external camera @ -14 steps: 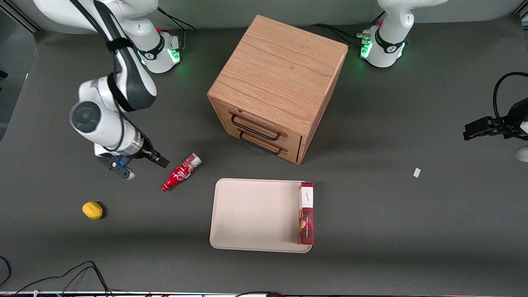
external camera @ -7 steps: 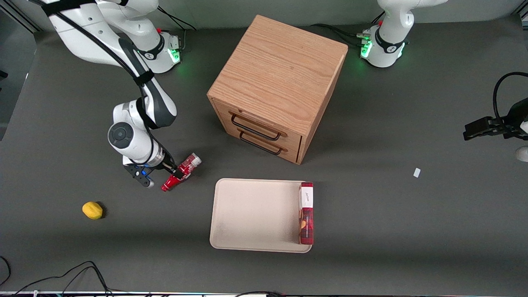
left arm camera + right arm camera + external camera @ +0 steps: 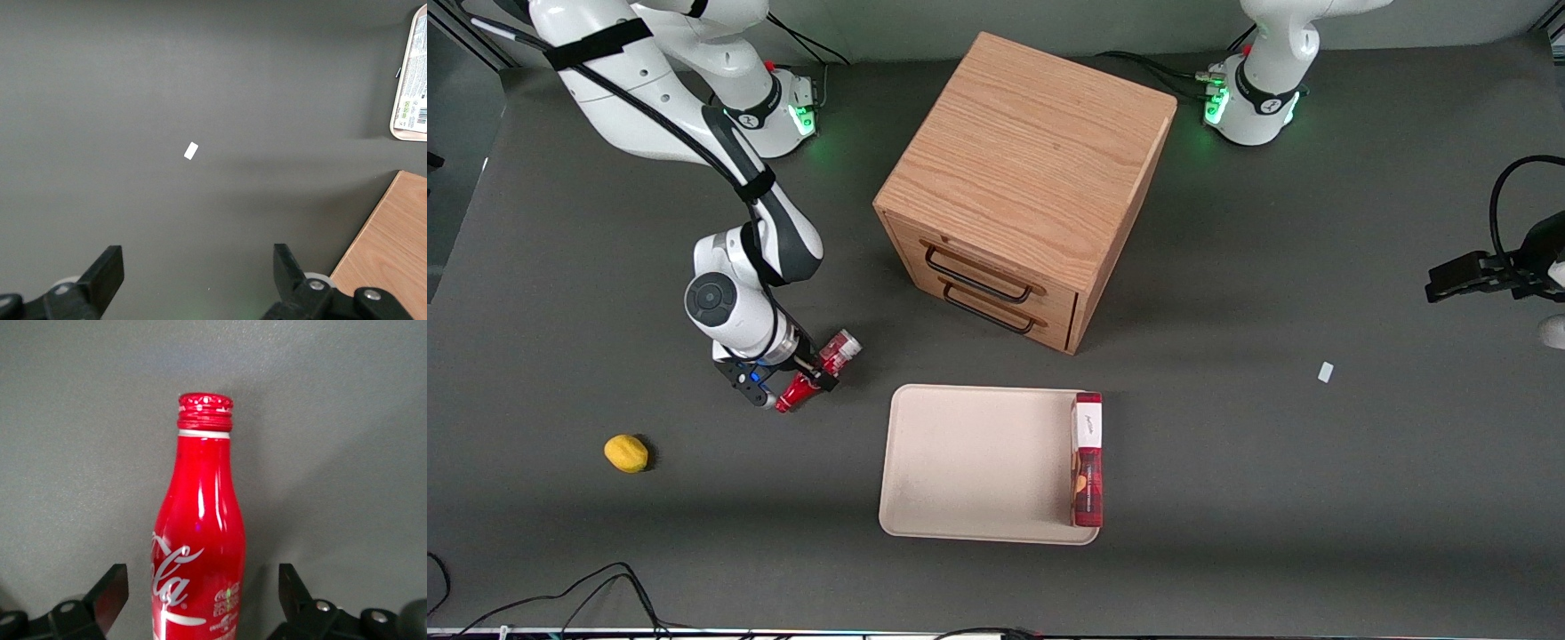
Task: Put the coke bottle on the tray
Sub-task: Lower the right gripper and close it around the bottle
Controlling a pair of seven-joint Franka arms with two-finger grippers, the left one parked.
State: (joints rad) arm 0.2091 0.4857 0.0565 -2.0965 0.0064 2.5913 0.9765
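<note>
As arm reaches down, end effector straddling coke bottle

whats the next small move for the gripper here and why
Probably close the fingers on the coke bottle. The gripper is open with a finger on either side of the bottle's body, and the bottle lies on the table, not yet on the tray.
</note>
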